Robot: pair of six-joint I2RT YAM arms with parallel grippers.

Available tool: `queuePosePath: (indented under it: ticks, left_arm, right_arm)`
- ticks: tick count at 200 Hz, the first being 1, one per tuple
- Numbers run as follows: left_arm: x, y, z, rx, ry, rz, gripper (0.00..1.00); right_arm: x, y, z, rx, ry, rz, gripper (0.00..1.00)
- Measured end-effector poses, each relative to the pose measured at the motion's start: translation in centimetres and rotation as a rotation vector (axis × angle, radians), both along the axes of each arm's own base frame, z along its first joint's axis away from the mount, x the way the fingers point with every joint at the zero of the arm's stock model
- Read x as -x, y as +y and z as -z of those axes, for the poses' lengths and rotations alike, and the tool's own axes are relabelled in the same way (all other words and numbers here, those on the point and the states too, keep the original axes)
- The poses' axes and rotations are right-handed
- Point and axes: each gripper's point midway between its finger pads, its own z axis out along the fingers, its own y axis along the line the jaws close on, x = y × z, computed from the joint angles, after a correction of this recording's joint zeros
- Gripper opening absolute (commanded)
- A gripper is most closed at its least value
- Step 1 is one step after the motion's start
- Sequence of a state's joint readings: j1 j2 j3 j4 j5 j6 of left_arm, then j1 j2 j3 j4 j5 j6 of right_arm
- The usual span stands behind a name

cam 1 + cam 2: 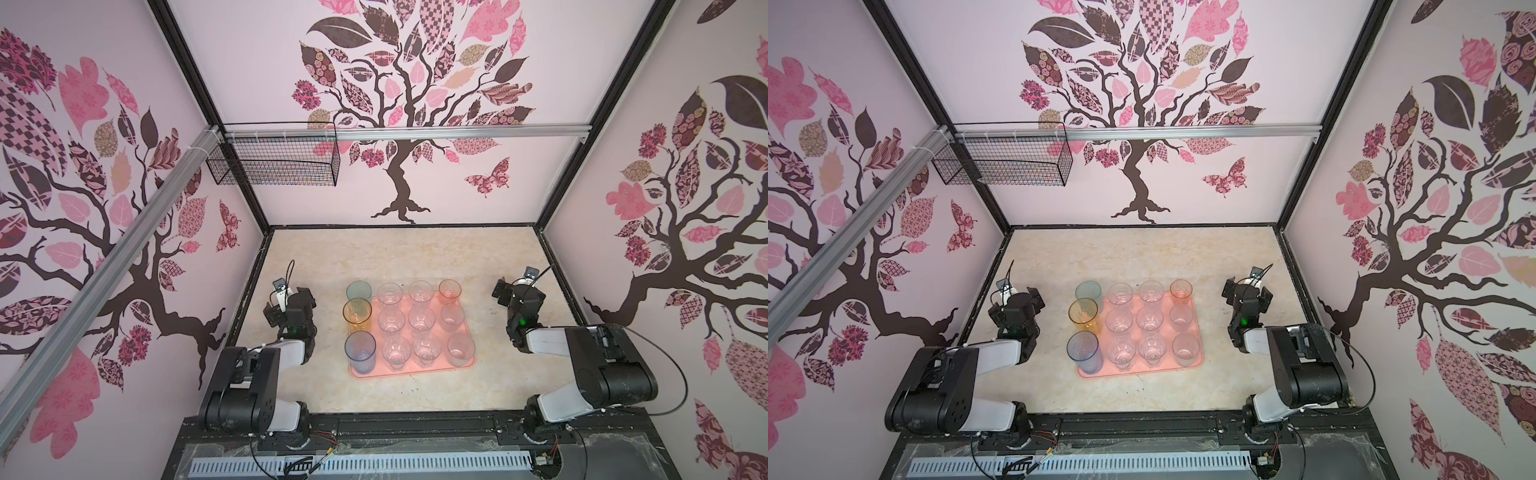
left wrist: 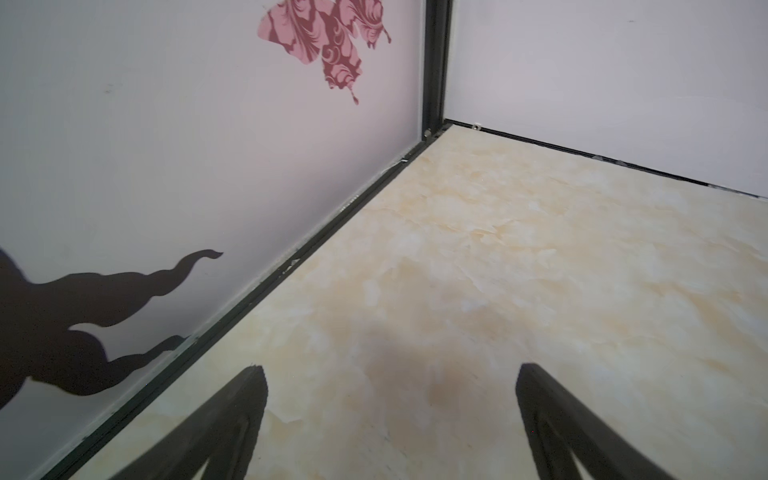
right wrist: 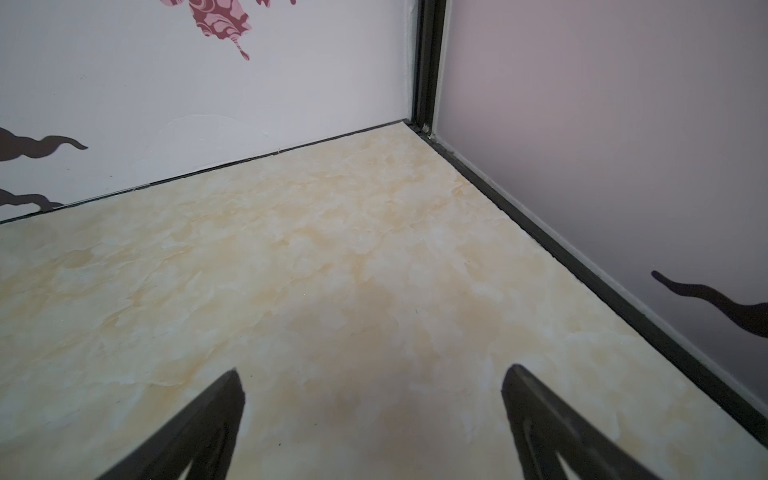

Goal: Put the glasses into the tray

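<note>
The salmon-pink tray (image 1: pixel 415 371) (image 1: pixel 1142 372) lies mid-table in both top views. Several glasses stand upright on it in rows. Teal (image 1: pixel 359 291), amber (image 1: pixel 357 314) and blue (image 1: pixel 360 351) tall ones line its left edge. Clear short ones (image 1: pixel 421 319) fill the middle, and a small pinkish-orange one (image 1: pixel 450 289) stands at the far right corner. My left gripper (image 1: pixel 289 303) (image 2: pixel 390 374) hovers left of the tray, open and empty over bare table. Open and empty too, my right gripper (image 1: pixel 517 291) (image 3: pixel 372 372) is right of the tray.
A black wire basket (image 1: pixel 274 166) hangs on the back wall, high at the left. Walls with black frame rails (image 2: pixel 291 262) (image 3: pixel 582 253) close in the marble-look table (image 1: pixel 395 257) on three sides.
</note>
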State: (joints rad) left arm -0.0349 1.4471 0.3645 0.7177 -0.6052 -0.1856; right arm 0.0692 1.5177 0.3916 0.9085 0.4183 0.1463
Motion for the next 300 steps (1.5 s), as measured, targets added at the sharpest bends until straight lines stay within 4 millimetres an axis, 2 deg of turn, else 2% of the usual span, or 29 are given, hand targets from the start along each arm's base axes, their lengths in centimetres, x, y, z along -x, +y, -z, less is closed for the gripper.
queuePosePath:
  ticks: [39, 78, 109, 132, 183, 300]
  left_arm:
    - [-1.1, -1.0, -0.2, 0.015, -0.016, 0.095, 0.98]
    - [-2.8, -2.2, 0.6, 0.024, 0.025, 0.190, 0.98]
    - [-3.5, -3.3, 0.5, 0.026, -0.008, 0.263, 0.98]
    - [-3.4, -3.7, 1.3, 0.032, 0.009, 0.289, 0.98]
    - [-3.7, -3.8, 0.6, 0.031, -0.024, 0.308, 0.98]
    - [-3.8, -3.9, 0.6, 0.026, -0.023, 0.314, 0.98]
  right_arm:
    - [1.1, 0.6, 1.0, 0.001, -0.003, -0.044, 0.99]
    - [0.9, 1.0, 0.2, -0.007, -0.043, -0.069, 0.99]
    - [1.2, 1.2, 0.1, -0.006, -0.083, -0.102, 1.00]
    - [1.8, 1.4, 1.3, -0.003, -0.046, -0.119, 1.00]
    - [1.6, 1.5, 1.1, 0.000, -0.053, -0.124, 0.99]
    - [1.6, 1.6, 1.1, 0.000, -0.053, -0.125, 0.99]
